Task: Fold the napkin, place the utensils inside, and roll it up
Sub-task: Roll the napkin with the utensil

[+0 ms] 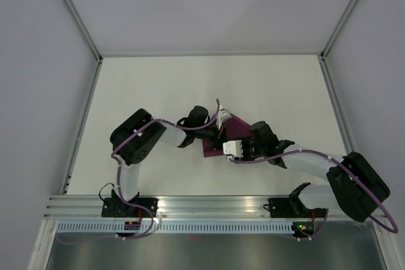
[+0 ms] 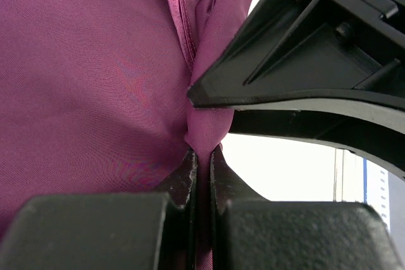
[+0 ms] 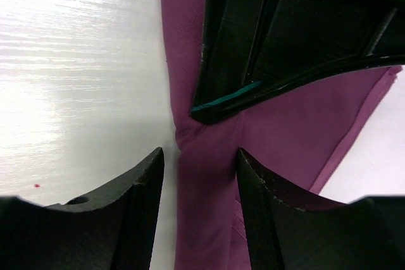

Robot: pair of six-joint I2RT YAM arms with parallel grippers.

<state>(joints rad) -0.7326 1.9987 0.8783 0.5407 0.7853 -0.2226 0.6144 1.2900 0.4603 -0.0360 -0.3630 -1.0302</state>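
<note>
The dark magenta napkin lies on the white table between my two arms. My left gripper is shut on a pinched fold of the napkin, and cloth runs down between its fingertips. My right gripper is open and straddles the napkin at its near edge. Its fingers do not grip the cloth. It sits close in front of the left gripper, almost tip to tip. In the top view the right gripper is just near-right of the left one. No utensils are in view.
White table with a metal frame along its sides and an aluminium rail at the near edge. The right gripper's black finger fills the upper right of the left wrist view.
</note>
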